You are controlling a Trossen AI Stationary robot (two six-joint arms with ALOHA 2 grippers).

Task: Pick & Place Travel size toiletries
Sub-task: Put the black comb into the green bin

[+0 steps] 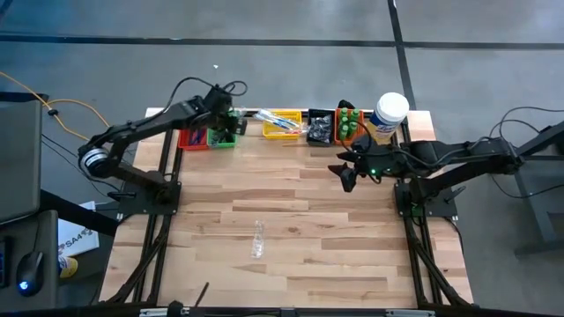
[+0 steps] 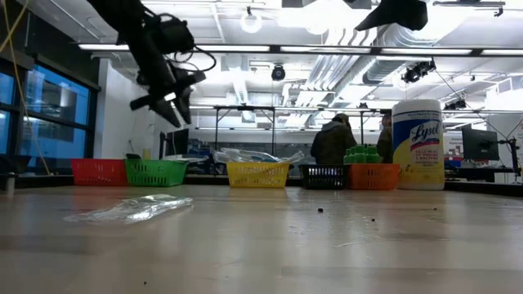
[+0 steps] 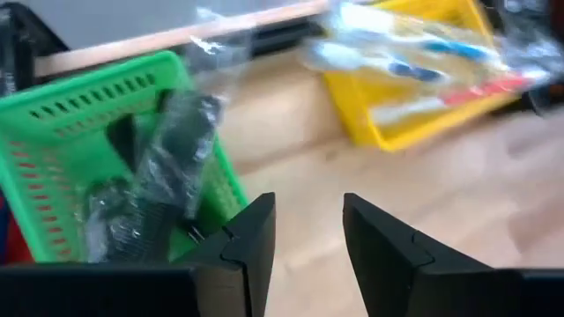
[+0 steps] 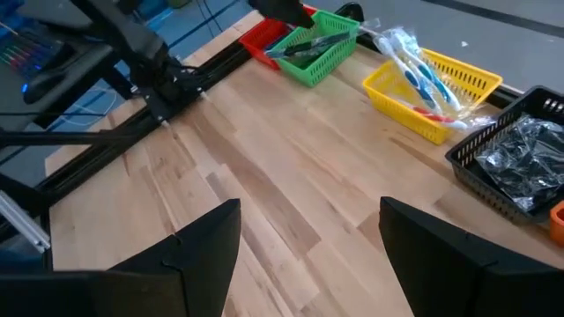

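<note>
While both tools [image 3: 304, 242] [image 4: 308, 246] gape empty, five bins [image 1: 281, 124] line one table [image 1: 291, 220].

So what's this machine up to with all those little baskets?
It is sorting small toiletries into a row of bins at the far edge of the table. The left gripper hovers open and empty just above the green bin, which already holds dark wrapped items. The right gripper waits open over the table near the orange bin. One clear-wrapped item lies alone mid-table, not yet picked up.
</note>
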